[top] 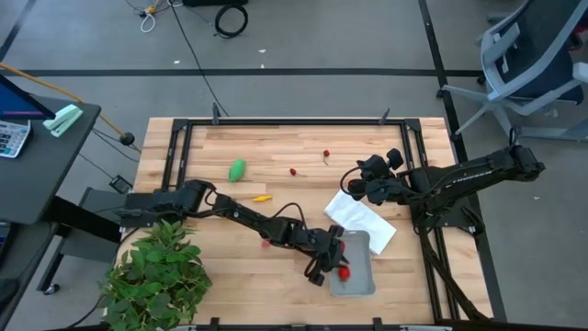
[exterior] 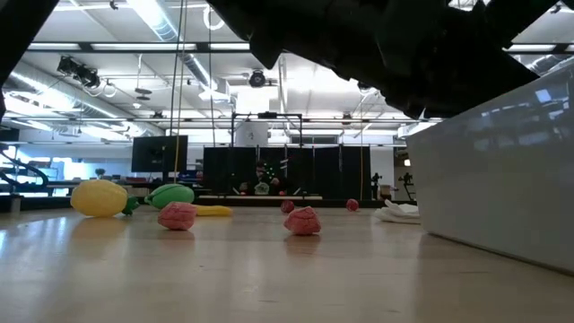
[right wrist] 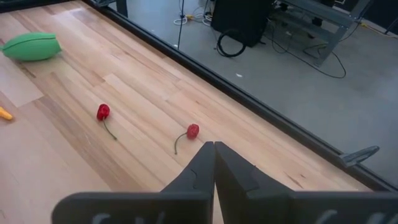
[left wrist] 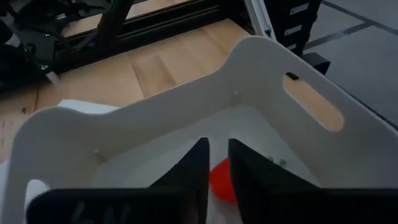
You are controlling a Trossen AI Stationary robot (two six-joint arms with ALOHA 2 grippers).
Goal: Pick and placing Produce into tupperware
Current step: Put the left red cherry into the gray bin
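Note:
The pale grey tupperware (top: 361, 246) stands beside a white cloth (top: 363, 219) at the near right. My left gripper (top: 334, 265) reaches into it from the table's left, slightly open above a small red toy piece (left wrist: 222, 180). My right gripper (top: 353, 189) is shut and empty, waiting above the cloth's far edge. On the table lie a green oval (top: 237, 169), a thin orange-yellow piece (top: 262, 198), two red cherries (top: 293, 171) (top: 325, 154) and another red piece (top: 266, 244). The low view shows a yellow lemon (exterior: 99, 197). My left gripper has the small red piece (left wrist: 219, 175) below its two fingers (left wrist: 198, 167), which stand close together. The fingers slant down into the tupperware from the table's left. Whether the piece rests on the tupperware's floor, I cannot tell.
A large leafy green plant (top: 154, 271) stands at the near left corner. A black frame (top: 294, 121) runs along the table's far edge and sides. In the low view the tupperware's wall (exterior: 493, 179) fills the right side.

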